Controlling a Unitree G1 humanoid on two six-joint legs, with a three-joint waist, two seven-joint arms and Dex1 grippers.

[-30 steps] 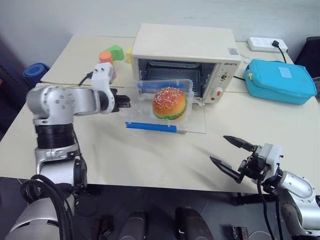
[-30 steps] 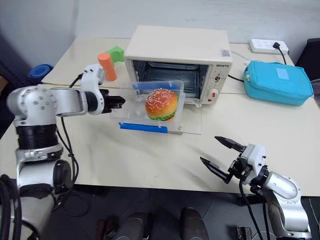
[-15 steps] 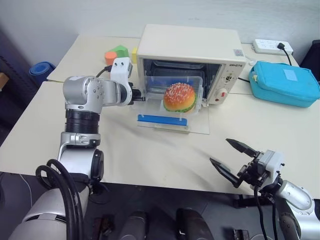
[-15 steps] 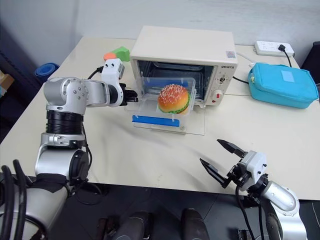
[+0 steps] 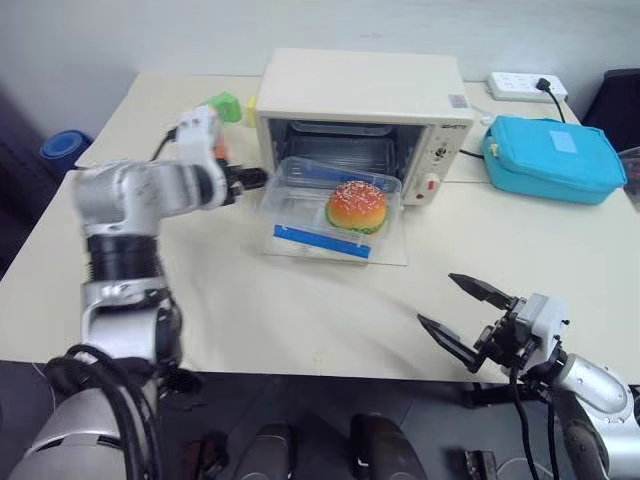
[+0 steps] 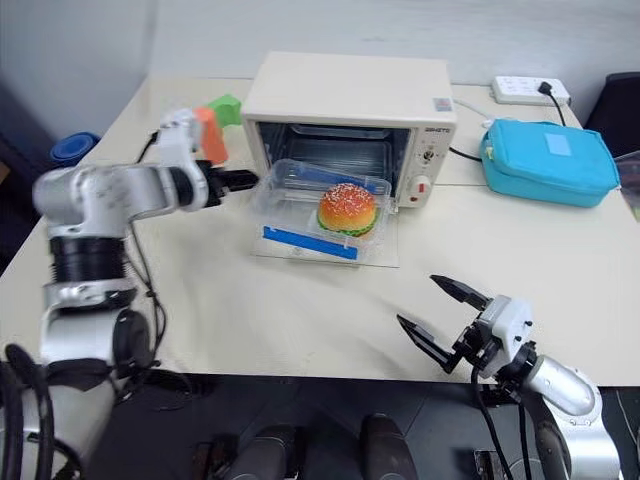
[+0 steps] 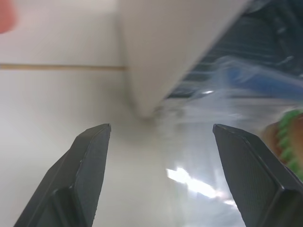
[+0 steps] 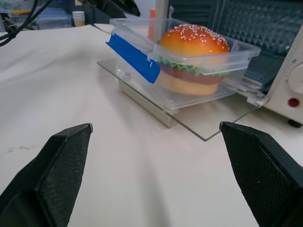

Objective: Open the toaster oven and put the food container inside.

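Now the food container [image 5: 325, 209], a clear shallow plastic box with a blue clip on its near side, lay on the lowered glass door [image 5: 385, 248] of the toaster oven [image 5: 362, 112], its far end reaching into the open mouth of the oven. A second before, it had been held up in front of the opening, pinched at its left edge by the left gripper [image 5: 250, 180]; half a second before, it had been lower and closer to the oven, the gripper at its edge. That gripper had since let go and sat just off the container's left corner, beside the oven's front left edge, with its two black fingers [image 7: 90, 158] spread apart. Inside the container sat a toy hamburger [image 5: 357, 206], toward its right end. The oven's cavity showed a wire rack [image 5: 345, 155]. The right gripper [image 5: 465, 309] hung near the table's [image 5: 300, 320] front edge, well apart from the oven, its fingers spread wide as before. A turquoise zippered case [image 5: 552, 160] lay closed to the oven's right.
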